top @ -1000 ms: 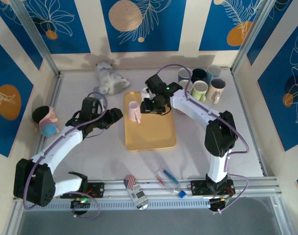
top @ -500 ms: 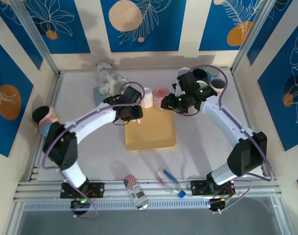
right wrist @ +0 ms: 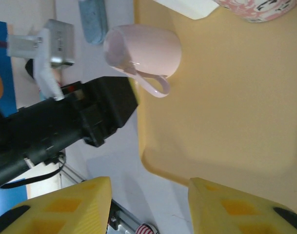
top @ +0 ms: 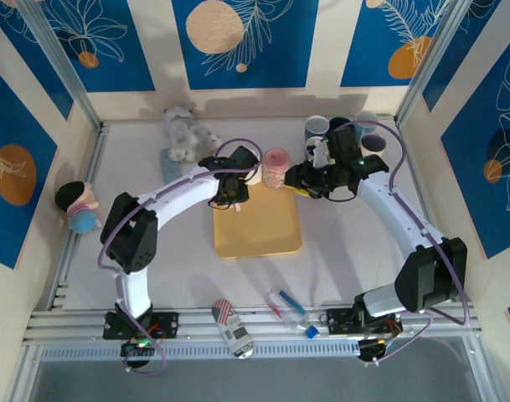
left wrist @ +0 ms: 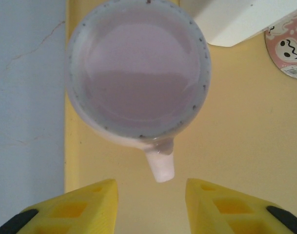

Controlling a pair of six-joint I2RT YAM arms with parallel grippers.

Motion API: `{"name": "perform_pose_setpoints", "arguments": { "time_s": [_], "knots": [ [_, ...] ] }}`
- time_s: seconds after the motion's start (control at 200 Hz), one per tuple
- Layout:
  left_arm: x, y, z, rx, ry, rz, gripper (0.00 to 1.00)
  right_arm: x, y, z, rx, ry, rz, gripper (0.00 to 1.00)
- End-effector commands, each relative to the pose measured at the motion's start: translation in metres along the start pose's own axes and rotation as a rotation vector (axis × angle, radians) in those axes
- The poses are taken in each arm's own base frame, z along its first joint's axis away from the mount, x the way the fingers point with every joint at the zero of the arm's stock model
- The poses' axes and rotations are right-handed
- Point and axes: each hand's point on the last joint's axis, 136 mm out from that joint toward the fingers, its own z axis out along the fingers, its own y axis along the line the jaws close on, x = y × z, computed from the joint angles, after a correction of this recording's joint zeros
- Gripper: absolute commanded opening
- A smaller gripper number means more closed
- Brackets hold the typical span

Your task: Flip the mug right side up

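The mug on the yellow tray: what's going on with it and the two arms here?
The pale pink mug stands open end down near the far left edge of the yellow tray. The left gripper hovers above it, jaws open, with the handle pointing at the gap, untouched. The right gripper hangs over the tray's far end, jaws open and empty, near a pink patterned cup.

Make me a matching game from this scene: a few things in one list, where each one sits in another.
Things
1. pale pink mug
2. patterned mug
3. plush toy
4. doll

Places
A. far back of the table, left of the tray
B. left edge of the table
C. tray's far left corner, open end down
D. tray's far edge, right of the other mug

Pairs: 1-C, 2-D, 3-A, 4-B
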Motion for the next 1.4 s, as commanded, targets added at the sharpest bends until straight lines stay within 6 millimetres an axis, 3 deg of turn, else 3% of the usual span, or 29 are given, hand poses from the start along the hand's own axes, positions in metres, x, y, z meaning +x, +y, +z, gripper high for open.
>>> {"name": "perform_pose_setpoints", "arguments": {
  "time_s": [0.0,0.545,0.65,0.925,1.09,1.396],
  "knots": [
    [0.001,-0.001,0.002,-0.036,0.0,-0.01,0.41,0.007,0.008,-0.003,-0.064,0.023,-0.027,0.46],
    [0.001,0.006,0.019,-0.12,0.009,-0.023,0.33,0.005,0.008,-0.009,-0.095,0.013,-0.041,0.46],
    [0.002,0.008,0.021,-0.118,0.002,-0.024,0.25,0.003,0.01,-0.012,-0.101,0.004,-0.041,0.46],
    [-0.001,0.008,0.02,-0.119,-0.011,0.007,0.25,0.003,0.012,-0.015,-0.105,-0.007,-0.033,0.46],
    [0.0,0.007,0.026,-0.124,-0.003,0.011,0.33,0.004,0.011,-0.017,-0.1,-0.012,-0.034,0.46],
    [0.003,0.004,0.033,-0.123,0.016,0.021,0.28,0.001,0.01,-0.019,-0.103,-0.014,-0.04,0.46]
  ]
}}
